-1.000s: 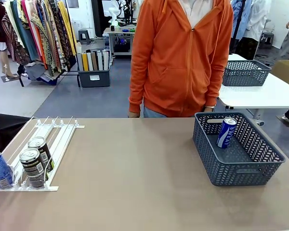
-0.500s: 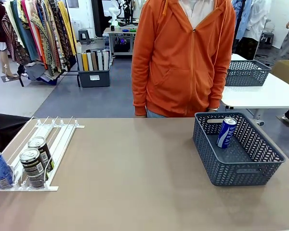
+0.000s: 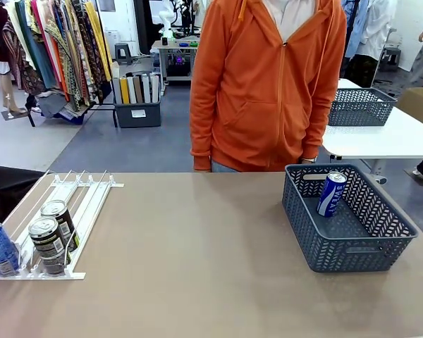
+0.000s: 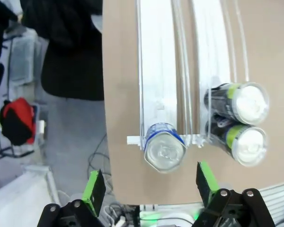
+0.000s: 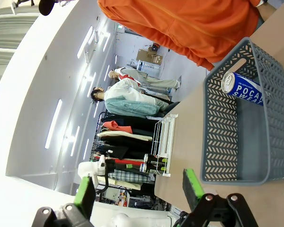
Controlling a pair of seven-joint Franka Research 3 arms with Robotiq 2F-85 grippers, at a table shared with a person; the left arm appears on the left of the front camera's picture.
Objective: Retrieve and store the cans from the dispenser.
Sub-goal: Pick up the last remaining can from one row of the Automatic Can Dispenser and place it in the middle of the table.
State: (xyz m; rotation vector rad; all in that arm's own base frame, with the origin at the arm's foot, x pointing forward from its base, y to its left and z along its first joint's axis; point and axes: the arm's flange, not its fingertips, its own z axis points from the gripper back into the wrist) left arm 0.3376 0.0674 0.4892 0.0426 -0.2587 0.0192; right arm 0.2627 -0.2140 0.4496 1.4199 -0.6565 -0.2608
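Note:
The white dispenser [image 3: 84,193] lies at the table's left. A blue can [image 3: 0,246] and two dark cans [image 3: 49,245] [image 3: 60,220] stand at its near end. Another blue can [image 3: 331,193] leans inside the grey mesh basket [image 3: 338,250] at the right. In the left wrist view my left gripper [image 4: 150,184] is open and looks down on the blue can's silver top [image 4: 164,150], with the dark cans [image 4: 236,123] beside it on the dispenser [image 4: 156,71]. My right gripper [image 5: 138,190] is open and empty, well back from the basket [image 5: 220,137] and its can [image 5: 241,86].
A person in an orange hoodie [image 3: 268,84] stands at the table's far edge, hands down. The brown tabletop [image 3: 197,260] stretches between dispenser and basket. The dispenser's front sits close to the table's near left edge [image 4: 114,156].
The person shifted slightly from side to side. A sliver of green has appeared at the front view's left edge. Cans and basket have not moved.

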